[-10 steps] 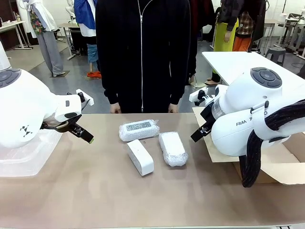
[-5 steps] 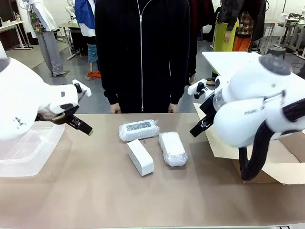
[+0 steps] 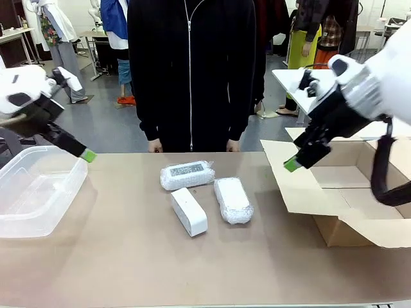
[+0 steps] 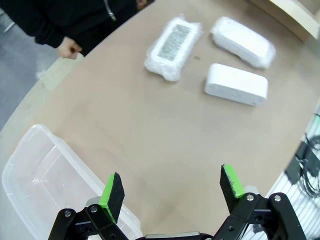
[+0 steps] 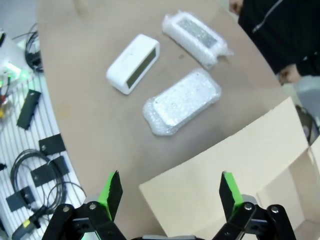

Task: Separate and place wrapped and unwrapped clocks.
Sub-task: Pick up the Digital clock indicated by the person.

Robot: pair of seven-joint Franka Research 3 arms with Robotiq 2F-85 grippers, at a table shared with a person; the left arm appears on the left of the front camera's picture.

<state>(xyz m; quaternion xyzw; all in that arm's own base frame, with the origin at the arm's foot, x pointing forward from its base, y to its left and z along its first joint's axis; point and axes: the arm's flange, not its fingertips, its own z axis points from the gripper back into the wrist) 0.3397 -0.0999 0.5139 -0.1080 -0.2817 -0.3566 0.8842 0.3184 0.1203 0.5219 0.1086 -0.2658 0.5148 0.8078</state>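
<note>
1. Three clocks lie grouped on the brown bench (image 3: 128,256): a bare smooth white rectangular clock (image 3: 189,211), a bubbly film-wrapped white clock with a printed face (image 3: 187,174) behind it, and a second bubbly film-wrapped white clock (image 3: 233,200) just beside it
2. No clock shows in the clear plastic tub (image 3: 64,192) or the open brown cardboard box (image 3: 334,192) — sorting looks not yet begun, with all three left to place
3. Left gripper (image 4: 171,186) and right gripper (image 5: 169,191) hang above the bench, jaws spread wide — both empty

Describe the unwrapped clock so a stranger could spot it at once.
On the brown table, look midway between the clear plastic bin and the cardboard box. The unwrapped clock is the white block nearest the robot, smooth and bare, while the two wrapped clocks beside it wear bubbly film.
</note>
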